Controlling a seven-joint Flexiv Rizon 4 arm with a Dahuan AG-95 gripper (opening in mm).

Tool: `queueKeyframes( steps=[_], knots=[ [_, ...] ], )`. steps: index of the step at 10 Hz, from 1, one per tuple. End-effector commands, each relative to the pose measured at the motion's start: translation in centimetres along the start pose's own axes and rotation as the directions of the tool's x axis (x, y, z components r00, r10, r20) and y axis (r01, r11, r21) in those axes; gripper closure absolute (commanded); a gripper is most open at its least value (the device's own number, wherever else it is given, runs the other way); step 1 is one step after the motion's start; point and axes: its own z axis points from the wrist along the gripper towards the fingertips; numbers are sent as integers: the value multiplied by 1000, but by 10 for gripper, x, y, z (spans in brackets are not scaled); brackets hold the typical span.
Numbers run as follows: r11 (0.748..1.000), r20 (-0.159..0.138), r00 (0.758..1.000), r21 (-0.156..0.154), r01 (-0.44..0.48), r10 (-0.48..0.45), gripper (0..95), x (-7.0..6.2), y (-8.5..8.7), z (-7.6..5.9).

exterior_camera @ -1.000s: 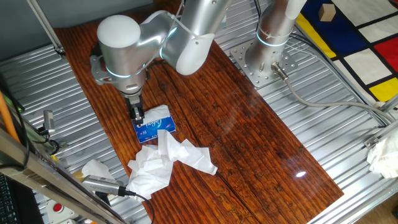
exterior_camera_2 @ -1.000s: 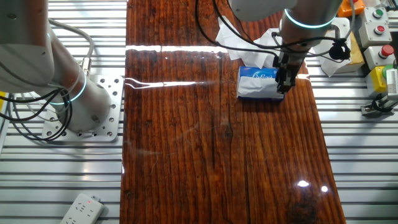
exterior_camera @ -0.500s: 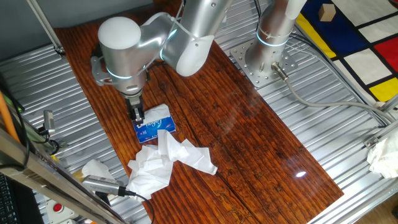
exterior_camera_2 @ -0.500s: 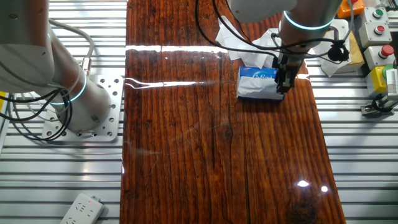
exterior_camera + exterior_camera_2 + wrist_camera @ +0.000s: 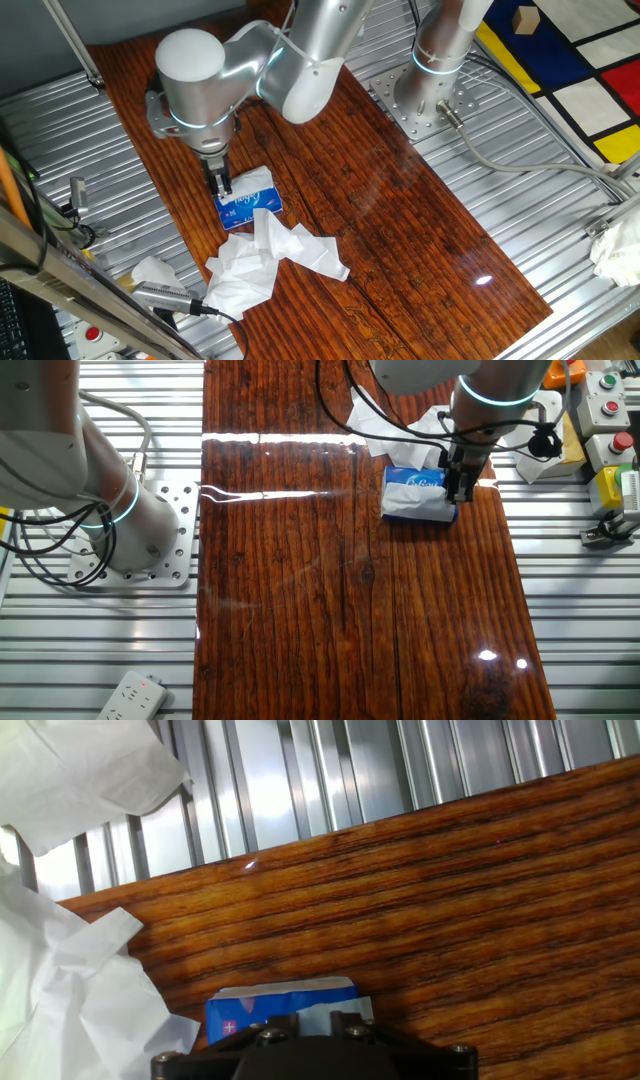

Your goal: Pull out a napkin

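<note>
The little blue plastic pack [image 5: 252, 203] lies on the wooden board [image 5: 380, 200]; it also shows in the other fixed view [image 5: 412, 493] and in the hand view [image 5: 265, 1005]. My gripper [image 5: 222, 187] stands straight down on the pack's end, also seen in the other fixed view [image 5: 456, 493]. In the hand view my gripper [image 5: 315, 1019] has its two dark fingers close together with a narrow white strip of the napkin [image 5: 318, 1007] between them, sticking out of the pack. The rest of the napkin is hidden.
A large white mass of loose tissue sheets [image 5: 265, 255] lies right beside the pack, also in the other fixed view [image 5: 400, 428] and the hand view [image 5: 60, 1010]. A crumpled tissue [image 5: 155, 270] sits on the ribbed metal. Button boxes [image 5: 605, 400] stand past the board's edge.
The gripper has closed further at the pack. The pack and the tissue pile have not moved.
</note>
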Motion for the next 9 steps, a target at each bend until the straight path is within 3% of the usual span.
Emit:
queueKeyframes(
  steps=[1,2,3,4,7,8,9],
  knots=[
    [1000,1,1000,-6,23,-23,950,-1,-3,-1],
    [999,0,999,-8,40,-40,760,-2,-7,-3],
    [998,0,998,-12,63,-63,760,-3,-12,-4],
    [997,2,998,-19,70,-70,570,-4,-15,-5],
    [996,15,997,-52,73,-72,570,-6,-22,-5],
    [994,24,997,-75,74,-73,380,-6,-23,-5],
    [994,28,997,-81,75,-72,380,-7,-24,-4]
  ],
)
